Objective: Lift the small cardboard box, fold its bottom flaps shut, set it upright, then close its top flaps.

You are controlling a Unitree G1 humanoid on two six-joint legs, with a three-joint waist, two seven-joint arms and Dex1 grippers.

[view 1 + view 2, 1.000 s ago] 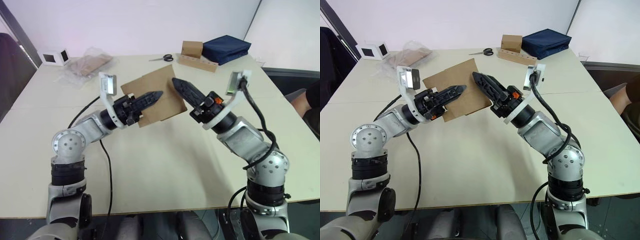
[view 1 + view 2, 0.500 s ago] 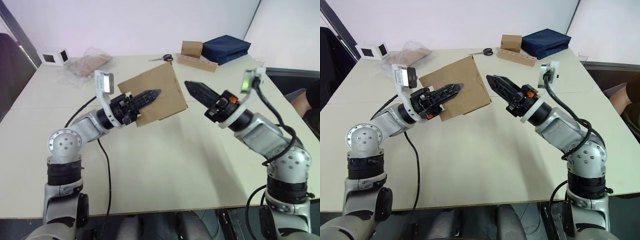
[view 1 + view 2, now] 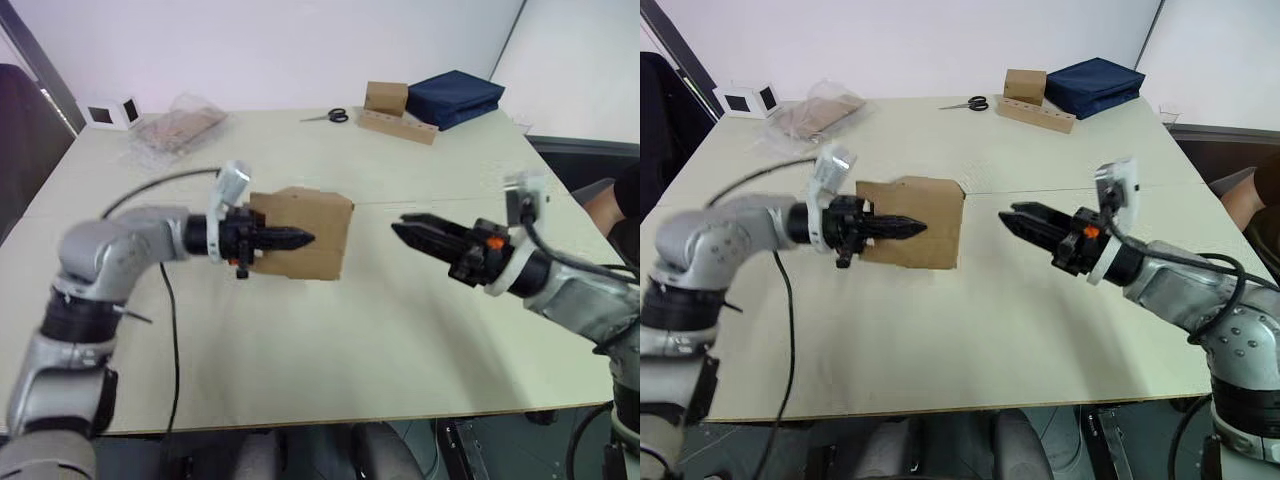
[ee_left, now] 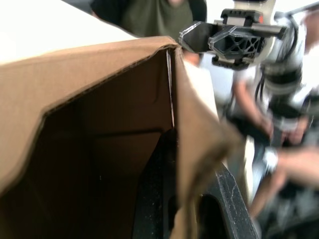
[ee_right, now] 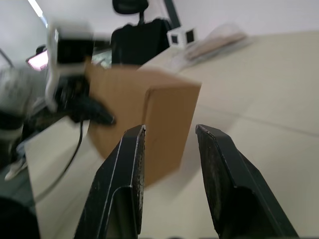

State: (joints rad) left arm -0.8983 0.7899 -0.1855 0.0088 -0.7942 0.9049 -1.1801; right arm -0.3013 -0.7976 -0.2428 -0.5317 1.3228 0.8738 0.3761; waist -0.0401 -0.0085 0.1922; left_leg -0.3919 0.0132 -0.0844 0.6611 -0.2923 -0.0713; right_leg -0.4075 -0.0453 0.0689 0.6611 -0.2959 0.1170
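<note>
Box (image 3: 925,222) (brown corrugated cardboard), cube-like

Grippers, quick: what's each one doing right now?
Left gripper: shut on the small cardboard box, held above the table.
Right gripper: open, holding nothing, apart from the box.

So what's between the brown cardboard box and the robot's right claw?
Nothing: just bare table between the small brown cardboard box and right gripper, seen in the eye views.

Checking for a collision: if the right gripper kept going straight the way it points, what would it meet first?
Probably the small cardboard box held by the left gripper; the right gripper aims at its near side.
</note>
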